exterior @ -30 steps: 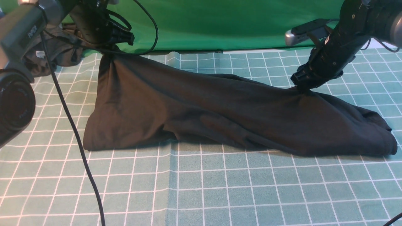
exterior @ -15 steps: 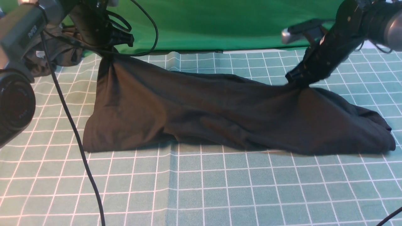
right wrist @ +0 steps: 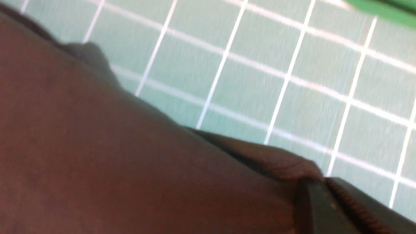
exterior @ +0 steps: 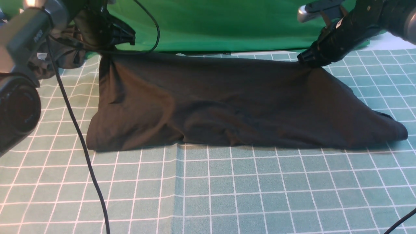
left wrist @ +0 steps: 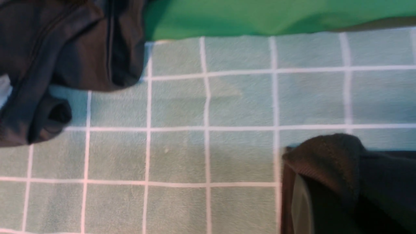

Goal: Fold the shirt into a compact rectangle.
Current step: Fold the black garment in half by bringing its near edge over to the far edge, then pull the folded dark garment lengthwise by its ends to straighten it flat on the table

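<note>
The black shirt (exterior: 211, 104) hangs like a curtain across the middle of the checked cloth, its lower edge resting on the surface. My left gripper (exterior: 109, 52) is shut on the shirt's upper left corner, up near the green backdrop. At the upper right corner my right gripper (exterior: 307, 61) is shut on the fabric too. In the left wrist view a ribbed fold of the shirt (left wrist: 328, 159) bulges out over the shut jaws. The right wrist view shows the shirt (right wrist: 113, 156) stretched taut away from the pinched edge at my right gripper (right wrist: 325, 182). Print and neck label are hidden.
A dark grey garment (exterior: 60, 53) with a small white tag lies bunched at the back left behind my left arm; it shows in the left wrist view too (left wrist: 65, 48). A green backdrop (exterior: 221, 22) hangs behind. A black cable (exterior: 78, 136) trails over the checked cloth (exterior: 227, 188).
My right gripper has closed on the shirt's right part and lifted it up and back, pulling the top edge level. The left gripper stayed at about the same height, still holding its corner.
</note>
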